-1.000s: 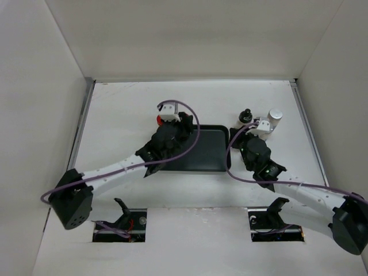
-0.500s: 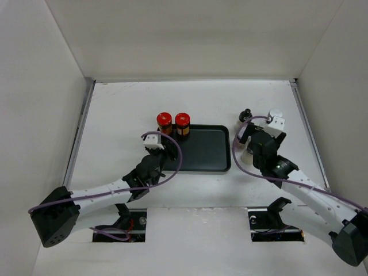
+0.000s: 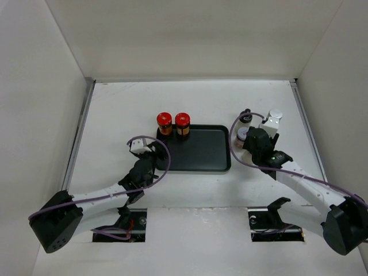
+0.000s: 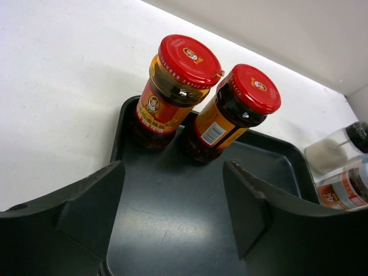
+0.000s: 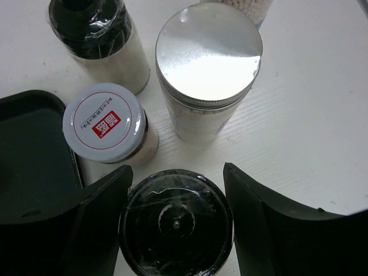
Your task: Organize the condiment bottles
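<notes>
On the table, seen from above, one black tray [image 3: 201, 150] lay between the two arms. Two jars stood side by side in its far left corner, the left red-lidded jar [image 3: 164, 122] and the right red-lidded jar [image 3: 183, 122]. The left gripper [image 3: 154, 156] hung at the tray's near left corner. Right of the tray and off it, three containers showed: the black-knobbed bottle [image 3: 246, 114], the red-labelled jar [image 3: 242, 134] and the silver-lidded shaker [image 3: 276, 115]. The right gripper [image 3: 256, 141] sat just beside them on the near side.

In the left wrist view, the left gripper [image 4: 172, 172] had its jaws wide apart over bare tray [image 4: 276, 167], holding nothing. Both red-lidded jars [image 4: 172, 92] [image 4: 230, 115] stood upright just ahead. Two more containers showed past the tray's right rim.

In the right wrist view, five containers were counted. They were the black-knobbed bottle [image 5: 98, 40], the red-labelled jar [image 5: 103, 122], the silver-lidded shaker [image 5: 207, 63], a bead-filled jar [image 5: 237, 6] cut off at the top edge, and a black-lidded bottle [image 5: 175, 224]. The right gripper [image 5: 177, 172] straddled this last one, a finger on either side. Whether the fingers pressed on it could not be told.
</notes>
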`<action>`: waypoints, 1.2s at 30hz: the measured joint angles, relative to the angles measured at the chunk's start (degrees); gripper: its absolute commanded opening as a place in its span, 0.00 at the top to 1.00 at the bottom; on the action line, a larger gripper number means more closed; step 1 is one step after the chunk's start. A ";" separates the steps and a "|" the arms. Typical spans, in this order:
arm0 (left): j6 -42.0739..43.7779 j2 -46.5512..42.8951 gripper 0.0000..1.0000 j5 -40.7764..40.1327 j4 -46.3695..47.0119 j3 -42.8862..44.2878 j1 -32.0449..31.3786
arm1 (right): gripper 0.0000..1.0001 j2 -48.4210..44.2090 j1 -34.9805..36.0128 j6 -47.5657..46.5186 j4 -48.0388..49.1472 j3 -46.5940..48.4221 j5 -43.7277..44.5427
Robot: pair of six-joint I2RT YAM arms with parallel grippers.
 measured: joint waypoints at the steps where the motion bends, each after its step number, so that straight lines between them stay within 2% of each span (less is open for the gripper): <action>1: -0.24 -0.26 0.29 -0.02 0.13 -0.07 0.04 | 0.54 -0.17 0.09 0.39 -0.96 0.31 -0.22; 6: -1.14 -5.31 0.25 -0.59 0.20 -1.57 1.90 | 0.52 -2.73 4.17 1.44 -7.72 4.02 -0.17; 10: -2.23 -7.67 0.24 -1.33 0.20 -2.19 3.65 | 0.51 -0.52 10.38 1.11 -8.39 12.70 -0.26; 13: -2.80 -7.28 0.23 -1.33 0.09 -2.21 3.82 | 0.51 6.29 12.90 -0.59 -2.69 19.26 -1.25; 18: -3.21 -6.36 0.23 -1.31 0.07 -2.23 3.82 | 0.52 23.17 13.20 -3.96 9.05 27.08 -4.63; 21: -3.30 -6.32 0.23 -1.33 0.00 -2.40 3.82 | 0.52 33.46 13.20 -5.44 12.61 32.09 -6.71; 25: -3.43 -6.34 0.23 -1.40 -0.09 -2.82 3.87 | 0.51 42.07 13.25 -6.62 14.64 36.22 -8.44; 28: -3.43 -6.47 0.22 -1.40 -0.17 -2.95 3.96 | 0.40 44.81 13.53 -7.32 16.11 37.22 -8.59; 31: -3.45 -6.47 0.22 -1.42 -0.09 -2.95 3.96 | 0.16 45.11 14.03 -7.56 16.79 37.48 -8.46; 32: -3.45 -6.32 0.22 -1.40 -0.09 -2.95 3.98 | 0.12 45.11 14.36 -7.61 17.00 37.48 -8.28; 36: -3.45 -6.12 0.22 -1.40 -0.07 -2.95 4.17 | 0.07 44.26 15.10 -8.39 17.57 37.40 -7.45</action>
